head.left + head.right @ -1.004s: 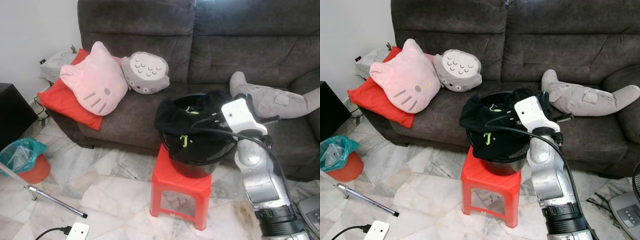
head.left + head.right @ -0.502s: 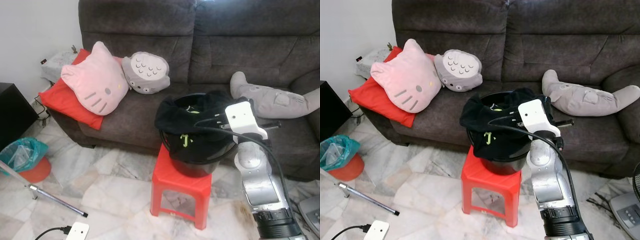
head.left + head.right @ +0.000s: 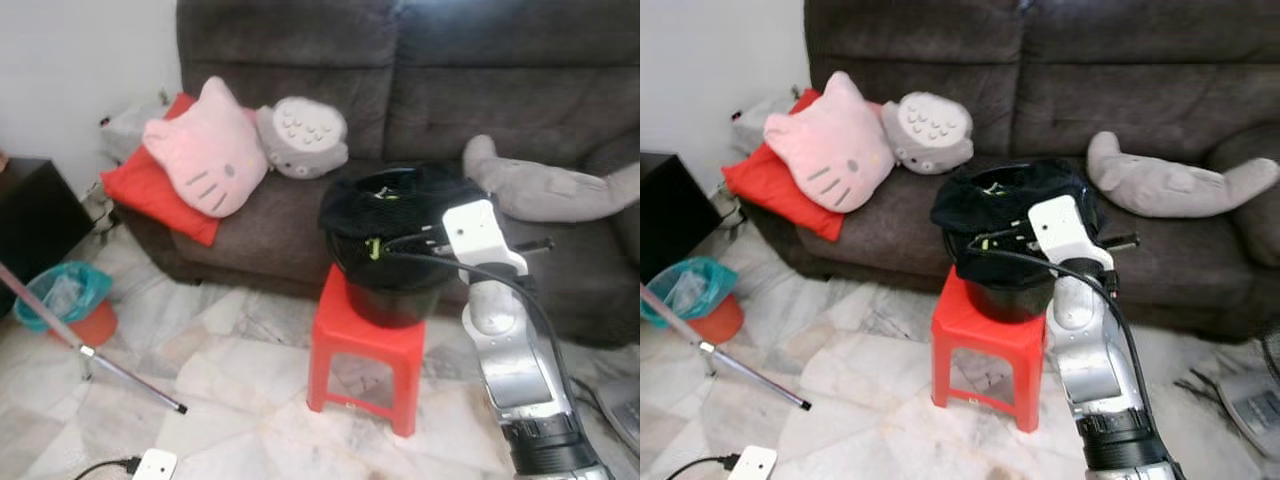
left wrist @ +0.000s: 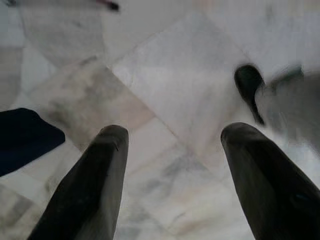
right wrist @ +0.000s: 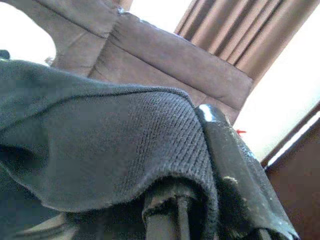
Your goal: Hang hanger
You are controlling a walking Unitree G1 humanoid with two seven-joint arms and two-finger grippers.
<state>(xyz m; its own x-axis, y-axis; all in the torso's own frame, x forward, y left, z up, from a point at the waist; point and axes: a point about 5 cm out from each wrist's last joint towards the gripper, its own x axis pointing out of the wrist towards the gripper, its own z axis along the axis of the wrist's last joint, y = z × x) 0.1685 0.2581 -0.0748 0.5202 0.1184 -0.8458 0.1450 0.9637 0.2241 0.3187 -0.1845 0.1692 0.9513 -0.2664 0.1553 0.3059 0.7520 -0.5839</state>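
A black basket (image 3: 400, 300) stands on a red stool (image 3: 365, 345) in front of the sofa. A black garment (image 3: 400, 205) is draped over its rim, and a small bit of green (image 3: 384, 194) shows inside. My right gripper (image 3: 386, 243) reaches in over the near rim. In the right wrist view the dark knit fabric (image 5: 125, 130) wraps over the gripper (image 5: 200, 200) and presses against one black finger (image 5: 235, 165). My left gripper (image 4: 172, 135) hangs open above the marble floor, holding nothing.
A dark sofa (image 3: 500, 80) carries a pink cat cushion (image 3: 205, 150), a grey round cushion (image 3: 305, 135), a red cushion (image 3: 140, 185) and a grey plush (image 3: 560, 185). A metal pole (image 3: 90, 350), a teal-lined bin (image 3: 65, 300) and a white power strip (image 3: 155, 465) are at the left.
The whole picture has shifted and blurred, so the camera moved. My right gripper stays at the basket's rim in the garment.
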